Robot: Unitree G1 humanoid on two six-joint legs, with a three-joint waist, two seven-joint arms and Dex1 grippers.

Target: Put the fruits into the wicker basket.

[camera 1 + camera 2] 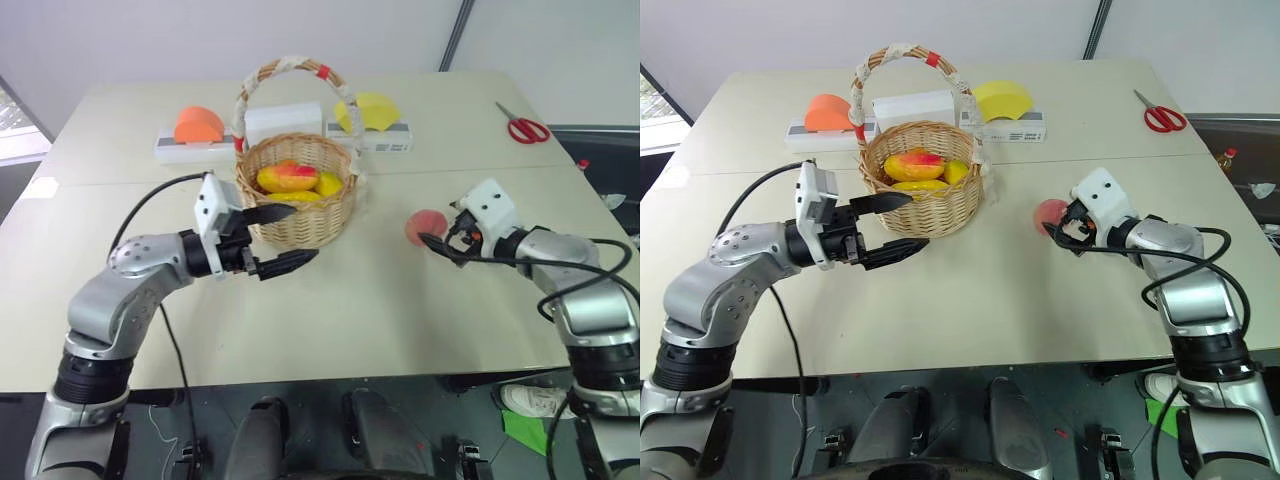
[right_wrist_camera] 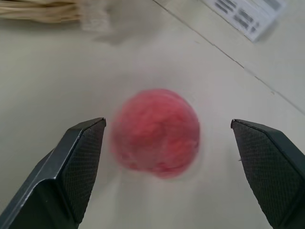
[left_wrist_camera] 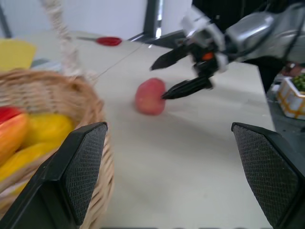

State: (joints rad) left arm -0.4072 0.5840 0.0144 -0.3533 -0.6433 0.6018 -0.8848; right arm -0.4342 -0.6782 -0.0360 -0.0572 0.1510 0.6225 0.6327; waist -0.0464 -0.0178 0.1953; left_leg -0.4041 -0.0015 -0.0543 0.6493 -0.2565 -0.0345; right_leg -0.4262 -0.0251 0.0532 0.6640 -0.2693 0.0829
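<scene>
Two grippers sit nearest on the pale surface [image 1: 330,300]: the left gripper [image 1: 283,238] hangs spread and empty just beside the front wall of the wicker basket [image 1: 300,225], one finger over the rim; the right gripper [image 2: 167,167] is spread wide with the peach [image 2: 156,132] lying loose on the surface just ahead of its fingertips, unpinched. One peach remains outside, well apart from the basket. Inside the basket: one yellow-red mango [image 1: 288,177] and what look like two yellow fruits [image 1: 328,183], the exact count uncertain where they overlap. Farther back, one orange half-dome [image 1: 199,124], one yellow half-dome [image 1: 370,110], several white boxes [image 1: 283,122], one pair of red scissors [image 1: 524,127]. Risk, as I judge it: the round peach could roll off if one finger touches before the other closes. The left gripper, so near the rim, might nudge or tip the light basket.
</scene>
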